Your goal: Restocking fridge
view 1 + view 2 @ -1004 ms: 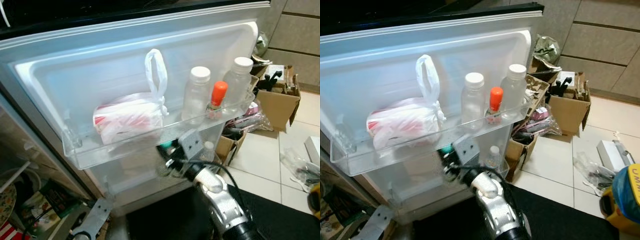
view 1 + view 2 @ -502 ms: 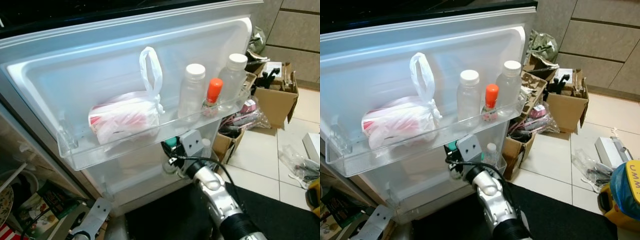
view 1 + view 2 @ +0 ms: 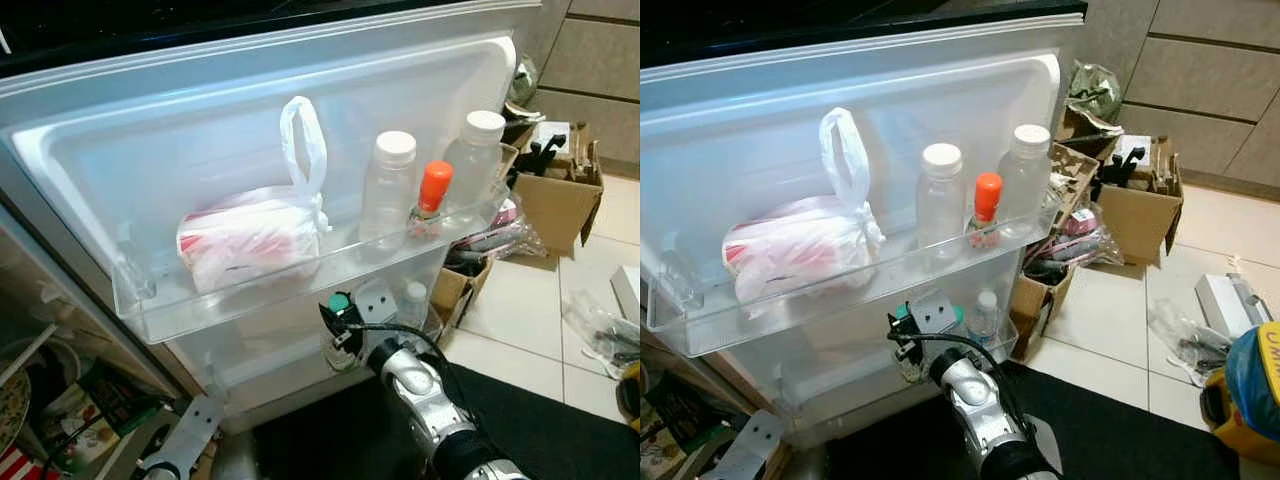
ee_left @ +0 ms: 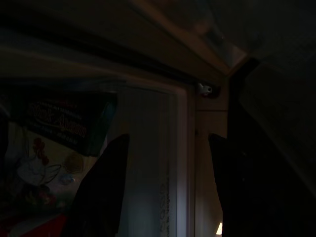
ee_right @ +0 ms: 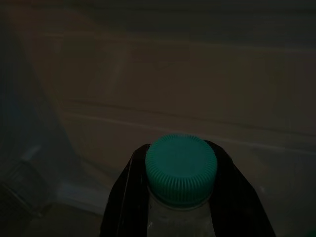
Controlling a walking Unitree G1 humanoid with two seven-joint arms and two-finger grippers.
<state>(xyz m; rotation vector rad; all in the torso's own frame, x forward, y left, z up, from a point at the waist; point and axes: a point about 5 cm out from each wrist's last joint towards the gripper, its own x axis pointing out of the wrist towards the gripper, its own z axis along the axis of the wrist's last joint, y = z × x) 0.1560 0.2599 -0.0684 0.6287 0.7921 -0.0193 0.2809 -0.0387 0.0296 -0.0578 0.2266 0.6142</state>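
We are seeing one green-capped bottle (image 5: 180, 170) sitting clamped in the right pincer (image 3: 338, 318), just under the fridge door's upper shelf (image 3: 300, 285). That shelf is carrying two white-capped bottles (image 3: 389, 190), one orange-capped bottle (image 3: 431, 200) and one bag (image 3: 255, 235). The left pincer (image 4: 168, 187) is hanging open, gripping nothing.

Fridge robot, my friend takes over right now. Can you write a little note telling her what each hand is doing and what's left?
Right hand: shut on the green-capped bottle, held low at the open fridge door, by the lower door shelf.
Left hand: open, idle down low by the fridge's edge.
Already on the upper door shelf: a tied plastic bag, two white-capped bottles and an orange-capped bottle. A small bottle stands in the lower shelf.
Left: set the green-capped bottle in the lower shelf, it seems, then let go.
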